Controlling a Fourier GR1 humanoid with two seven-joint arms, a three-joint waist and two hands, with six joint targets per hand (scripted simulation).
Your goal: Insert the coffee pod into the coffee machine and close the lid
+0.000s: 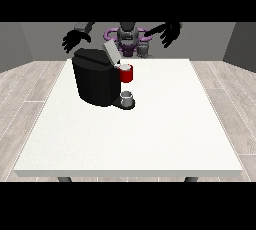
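Matt black coffee machine (95,81), glossy red pod holder (127,74), smooth white table (150,134), wood-plank floor (30,84)

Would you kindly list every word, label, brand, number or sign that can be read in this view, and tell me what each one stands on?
None: no readable text shows in the front view.
Black boxy coffee machine: plain surfaces, no brand or label visible.
Its raised grey lid: no marking.
Red cylindrical pod holder: no print visible.
Small grey cup on the machine's base: blank.
Large white table: no markings.
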